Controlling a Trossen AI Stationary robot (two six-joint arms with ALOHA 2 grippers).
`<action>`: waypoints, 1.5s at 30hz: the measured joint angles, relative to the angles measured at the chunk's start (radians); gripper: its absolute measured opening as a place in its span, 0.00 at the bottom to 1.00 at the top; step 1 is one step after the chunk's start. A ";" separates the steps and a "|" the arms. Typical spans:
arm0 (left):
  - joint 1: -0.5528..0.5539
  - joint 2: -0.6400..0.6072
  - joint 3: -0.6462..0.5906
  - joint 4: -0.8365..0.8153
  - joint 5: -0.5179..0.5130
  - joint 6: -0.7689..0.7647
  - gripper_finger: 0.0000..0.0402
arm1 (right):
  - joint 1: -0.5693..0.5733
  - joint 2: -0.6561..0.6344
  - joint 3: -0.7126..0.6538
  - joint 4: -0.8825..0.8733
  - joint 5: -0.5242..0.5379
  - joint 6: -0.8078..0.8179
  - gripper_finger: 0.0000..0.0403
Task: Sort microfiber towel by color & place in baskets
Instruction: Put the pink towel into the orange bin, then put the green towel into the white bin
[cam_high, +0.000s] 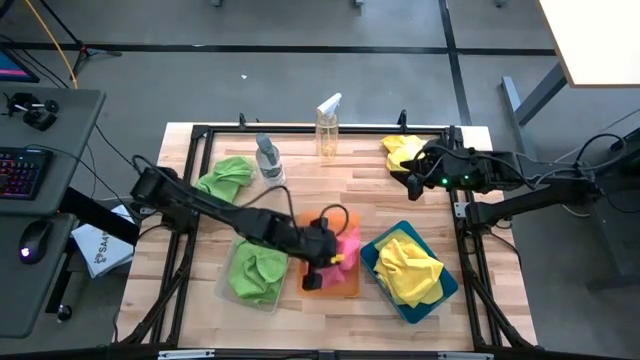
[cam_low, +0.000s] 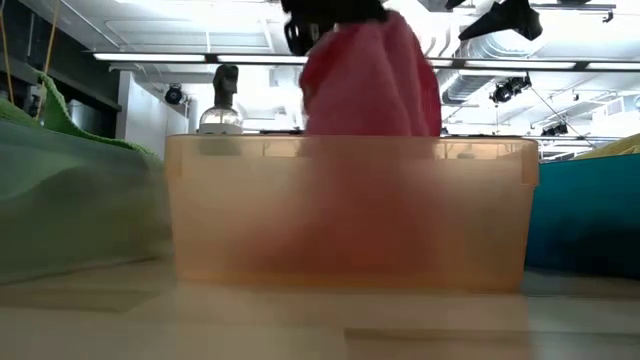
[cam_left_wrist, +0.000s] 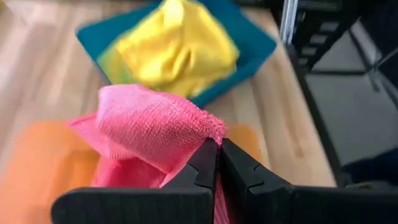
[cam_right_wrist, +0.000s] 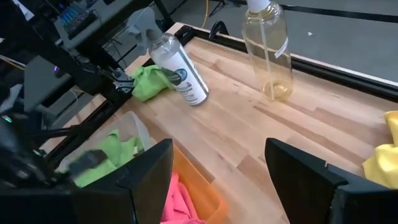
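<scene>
My left gripper (cam_high: 325, 252) is over the orange basket (cam_high: 345, 285), shut on a pink towel (cam_left_wrist: 149, 127) that hangs down into the basket (cam_low: 350, 210). The clear basket (cam_high: 225, 285) holds green towels (cam_high: 255, 270). The teal basket (cam_high: 445, 285) holds yellow towels (cam_high: 408, 268). A loose green towel (cam_high: 228, 175) lies at the far left and a loose yellow towel (cam_high: 400, 150) at the far right. My right gripper (cam_right_wrist: 217, 168) is open and empty, just beside that yellow towel. My left gripper pinches the pink towel between its two shut fingers (cam_left_wrist: 205, 165), at a bunched upper part near a frayed edge (cam_left_wrist: 208, 127); how many layers I cannot tell. The fingers come from above, slanting down. The towel (cam_low: 370, 80) hangs below them, its lower part inside the orange basket.
Two clear spray bottles stand at the far side, one (cam_high: 268, 160) by the loose green towel and one (cam_high: 328, 125) at the far edge. A black frame (cam_high: 300, 130) runs around the tabletop. Bare wood (cam_high: 350, 190) lies between the bottles and the baskets.
</scene>
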 joint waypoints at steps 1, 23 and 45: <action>-0.004 0.019 0.000 -0.003 0.000 -0.002 0.00 | 0.003 0.000 0.000 -0.001 0.000 0.000 0.63; 0.016 0.070 0.012 -0.162 -0.024 -0.271 0.05 | 0.032 0.000 0.000 -0.024 0.001 -0.096 0.63; 0.049 -0.134 0.236 -0.675 -0.229 -0.184 0.51 | 0.032 0.000 0.000 -0.077 0.000 -0.115 0.63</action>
